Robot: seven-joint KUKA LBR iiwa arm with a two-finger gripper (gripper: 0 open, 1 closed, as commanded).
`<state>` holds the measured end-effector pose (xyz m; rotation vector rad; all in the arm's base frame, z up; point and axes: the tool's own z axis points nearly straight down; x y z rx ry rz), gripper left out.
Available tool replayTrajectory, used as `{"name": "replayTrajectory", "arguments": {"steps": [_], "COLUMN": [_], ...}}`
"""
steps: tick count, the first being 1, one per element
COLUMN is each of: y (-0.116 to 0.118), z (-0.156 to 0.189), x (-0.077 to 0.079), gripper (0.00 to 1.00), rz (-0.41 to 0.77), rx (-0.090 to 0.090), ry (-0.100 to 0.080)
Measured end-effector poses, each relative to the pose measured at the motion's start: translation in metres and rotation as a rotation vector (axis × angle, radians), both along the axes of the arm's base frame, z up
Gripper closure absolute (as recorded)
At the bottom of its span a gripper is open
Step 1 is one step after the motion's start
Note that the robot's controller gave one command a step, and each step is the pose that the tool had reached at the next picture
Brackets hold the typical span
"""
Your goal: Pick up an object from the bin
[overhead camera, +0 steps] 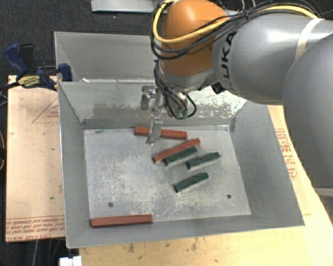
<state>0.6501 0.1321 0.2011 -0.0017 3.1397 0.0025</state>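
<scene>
My gripper (151,139) hangs low near the bin's back wall, its tip down at the floor. It stands at a short red-brown bar (173,133) that lies flat along the foot of the back wall and crosses in front of that bar's left part. Just right of the tip, another red-brown bar (176,150) lies slanted, with a dark green bar (181,156) pressed along its lower side. Nothing can be seen held in the gripper.
Two more dark green bars (203,159) (191,182) lie slanted right of the bin's middle. Another red-brown bar (121,221) rests along the front wall at the left. The arm and its orange cover loom over the back right of the bin.
</scene>
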Motion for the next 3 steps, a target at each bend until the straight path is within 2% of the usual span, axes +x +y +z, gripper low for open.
{"name": "replayTrajectory", "arguments": {"steps": [1, 2, 3], "y": [-0.051, -0.076, -0.114], "z": [-0.072, -0.074, -0.100], "x": [-0.003, -0.008, -0.018], "gripper": [0.00, 0.00, 0.00], "rz": [-0.032, 0.034, 0.038], "rx": [0.001, -0.001, 0.000], "ry": [-0.004, 0.004, -0.001]}}
